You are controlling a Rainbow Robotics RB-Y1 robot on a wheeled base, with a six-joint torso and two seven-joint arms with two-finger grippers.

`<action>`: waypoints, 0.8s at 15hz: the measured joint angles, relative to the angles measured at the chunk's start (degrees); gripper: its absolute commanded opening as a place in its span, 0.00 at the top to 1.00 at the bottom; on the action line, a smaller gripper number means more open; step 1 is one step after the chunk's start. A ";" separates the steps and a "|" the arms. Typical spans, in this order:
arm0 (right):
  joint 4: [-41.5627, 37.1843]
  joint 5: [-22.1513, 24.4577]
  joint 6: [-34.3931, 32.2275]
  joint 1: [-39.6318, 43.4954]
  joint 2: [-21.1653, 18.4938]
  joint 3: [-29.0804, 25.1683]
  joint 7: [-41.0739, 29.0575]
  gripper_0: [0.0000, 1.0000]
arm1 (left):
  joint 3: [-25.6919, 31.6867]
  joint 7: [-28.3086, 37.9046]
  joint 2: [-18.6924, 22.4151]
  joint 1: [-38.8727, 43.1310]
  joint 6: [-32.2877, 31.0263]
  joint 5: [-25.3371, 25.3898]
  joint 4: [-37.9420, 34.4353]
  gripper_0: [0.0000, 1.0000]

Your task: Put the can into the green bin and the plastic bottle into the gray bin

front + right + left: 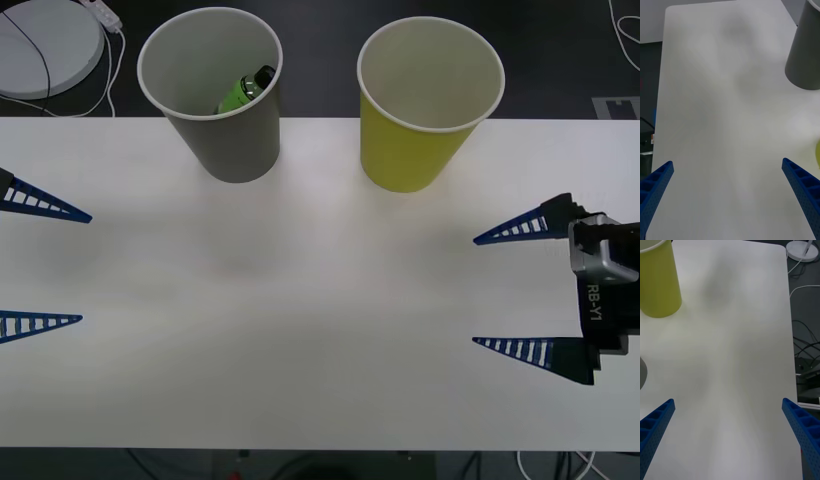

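Observation:
The gray bin (212, 100) stands at the table's far side, left of centre, with the green plastic bottle (244, 91) leaning inside it, black cap up. To its right stands the green bin (428, 110), showing a white inside. The can is out of view. My left gripper (86, 268) is open at the table's left edge, empty. My right gripper (475, 292) is open at the right side, also empty. In the right wrist view the open right gripper (727, 162) faces bare table with the gray bin (805, 52) off to one side. The left gripper (728, 400) sees the green bin (658, 281).
The white table (320, 300) spreads between both grippers. A round white disc (45, 45) with a cable lies on the dark floor beyond the far left corner. Cables (805, 345) run beside the table's edge.

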 measured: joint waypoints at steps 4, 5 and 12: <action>1.88 -2.65 -0.06 0.64 -0.61 -0.62 3.02 0.00 | 0.00 0.00 0.00 0.00 0.00 0.00 0.00 0.00; 2.75 -3.64 -0.13 0.79 -0.70 -0.71 4.65 0.00 | 0.00 0.00 0.00 0.00 0.00 0.00 0.00 0.00; 6.05 -7.43 -5.06 2.11 -1.01 -4.14 7.35 0.00 | 0.00 0.00 0.00 0.00 0.00 0.00 0.00 0.00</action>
